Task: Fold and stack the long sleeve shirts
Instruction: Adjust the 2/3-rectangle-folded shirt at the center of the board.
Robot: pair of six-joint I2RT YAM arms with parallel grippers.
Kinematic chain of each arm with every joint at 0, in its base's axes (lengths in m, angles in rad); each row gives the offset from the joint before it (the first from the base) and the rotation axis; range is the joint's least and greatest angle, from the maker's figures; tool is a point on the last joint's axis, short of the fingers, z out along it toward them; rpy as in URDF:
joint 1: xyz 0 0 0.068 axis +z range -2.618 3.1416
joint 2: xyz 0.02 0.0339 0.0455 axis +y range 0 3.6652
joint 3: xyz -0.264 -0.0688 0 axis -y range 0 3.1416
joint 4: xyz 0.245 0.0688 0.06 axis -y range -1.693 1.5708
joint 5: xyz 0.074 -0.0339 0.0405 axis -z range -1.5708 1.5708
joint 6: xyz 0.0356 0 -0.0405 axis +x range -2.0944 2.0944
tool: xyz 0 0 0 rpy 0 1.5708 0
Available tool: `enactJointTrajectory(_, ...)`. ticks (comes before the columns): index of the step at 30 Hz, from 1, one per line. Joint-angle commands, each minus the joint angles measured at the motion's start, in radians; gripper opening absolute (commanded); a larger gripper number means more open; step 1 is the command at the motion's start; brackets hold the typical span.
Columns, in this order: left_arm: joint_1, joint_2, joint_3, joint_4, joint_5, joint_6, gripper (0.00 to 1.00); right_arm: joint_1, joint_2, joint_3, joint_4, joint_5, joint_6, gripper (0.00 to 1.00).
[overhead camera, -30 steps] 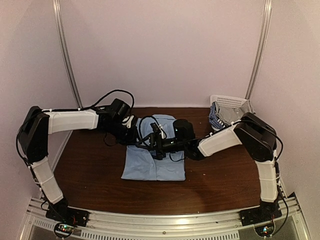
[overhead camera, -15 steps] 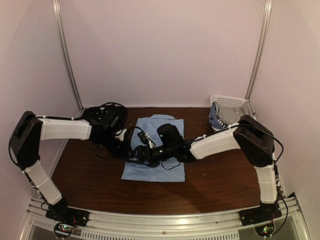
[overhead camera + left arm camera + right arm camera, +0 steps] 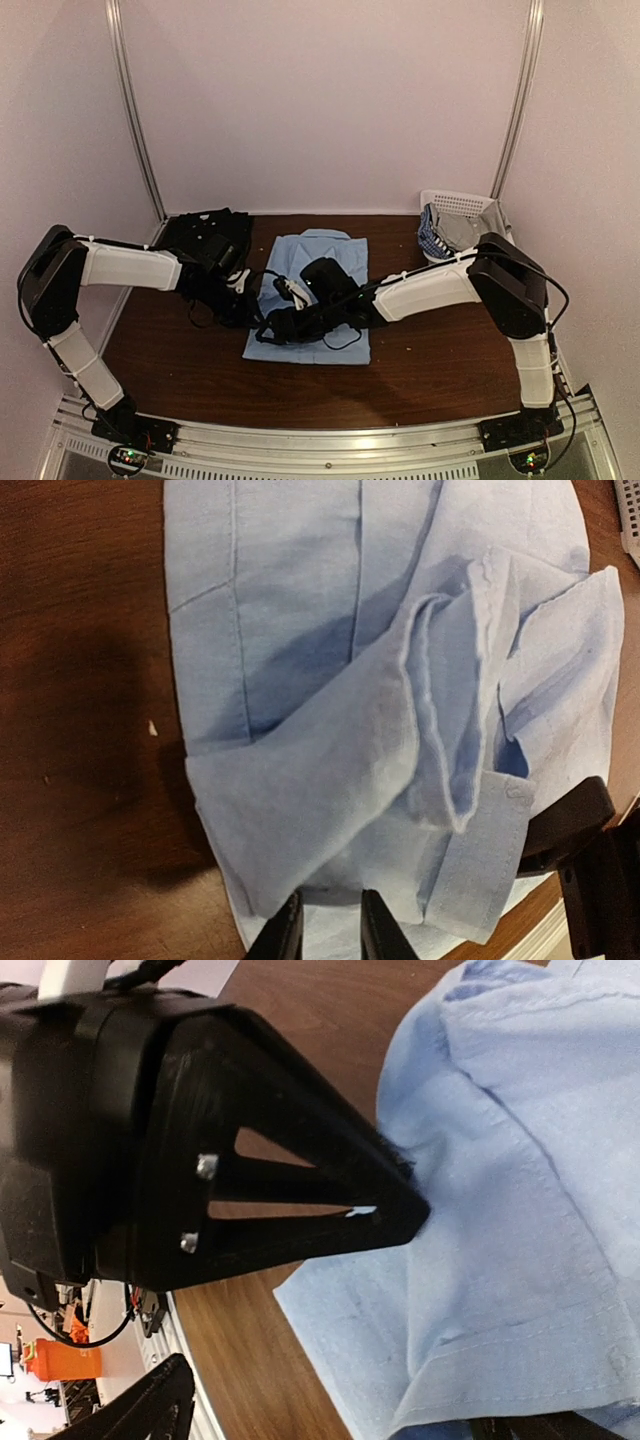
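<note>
The left hand (image 3: 330,920) is partly open at an edge of the light blue shirt (image 3: 305,345) on the table (image 3: 440,350). The right hand (image 3: 335,1400) is released, fingers wide, just beside it. The black shirt (image 3: 205,235) lies rear left.

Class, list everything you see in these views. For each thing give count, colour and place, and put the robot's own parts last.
light blue shirt: one, light blue, partly folded at the table's middle
black shirt: one, black, far left corner of the table
basket: one, white lattice, far right corner
cloth: checked and grey, inside the basket; count unclear
table: one, dark brown wood
left gripper: one, black, partly open at the light blue shirt's edge
right gripper: one, black, open over the same shirt
</note>
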Motion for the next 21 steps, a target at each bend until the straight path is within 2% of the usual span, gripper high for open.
enactJointTrajectory(1,0.005,0.000,-0.008,0.049,0.008,-0.007,0.21,-0.034,-0.034,-0.008,0.002,0.097,0.049,0.92)
enactJointTrajectory(8,0.005,0.007,-0.008,0.059,0.015,-0.004,0.21,-0.081,-0.046,-0.019,0.023,0.131,0.115,0.74)
enactJointTrajectory(15,0.005,0.009,0.000,0.060,0.021,0.000,0.21,-0.086,-0.006,0.022,-0.012,0.138,0.136,0.60)
enactJointTrajectory(21,0.005,0.005,0.012,0.058,0.024,0.006,0.21,-0.086,-0.002,0.042,-0.024,0.135,0.134,0.32)
